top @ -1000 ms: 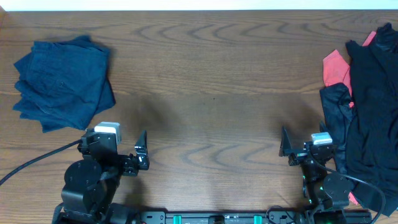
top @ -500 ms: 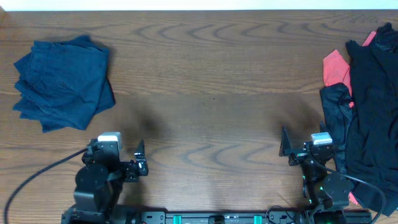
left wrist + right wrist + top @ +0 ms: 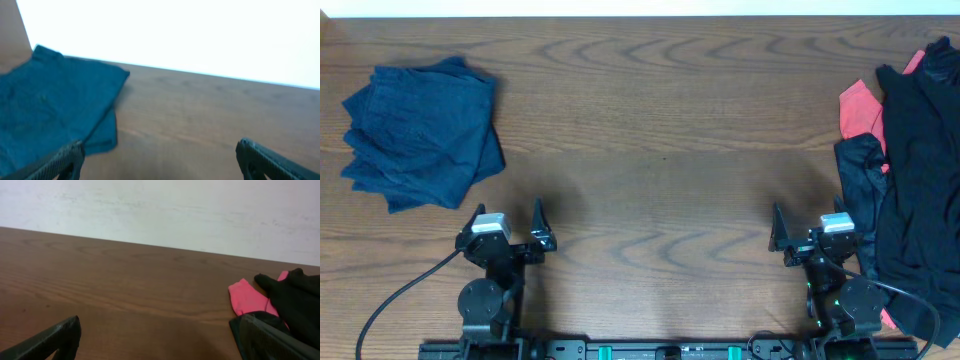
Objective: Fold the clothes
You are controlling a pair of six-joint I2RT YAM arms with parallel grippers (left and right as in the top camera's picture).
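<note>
One navy garment lies folded far left; left gripper and right gripper both gape wide and empty, so the next move is probably pulling a piece from the black-and-coral heap (crumpled, far right)

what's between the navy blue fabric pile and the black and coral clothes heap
Only bare wooden tabletop lies between the folded navy blue fabric pile and the black and coral clothes heap, as the overhead view shows.

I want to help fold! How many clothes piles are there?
2: a navy pile far left, a black-and-coral heap at the right edge. Garments inside may be hidden.
</note>
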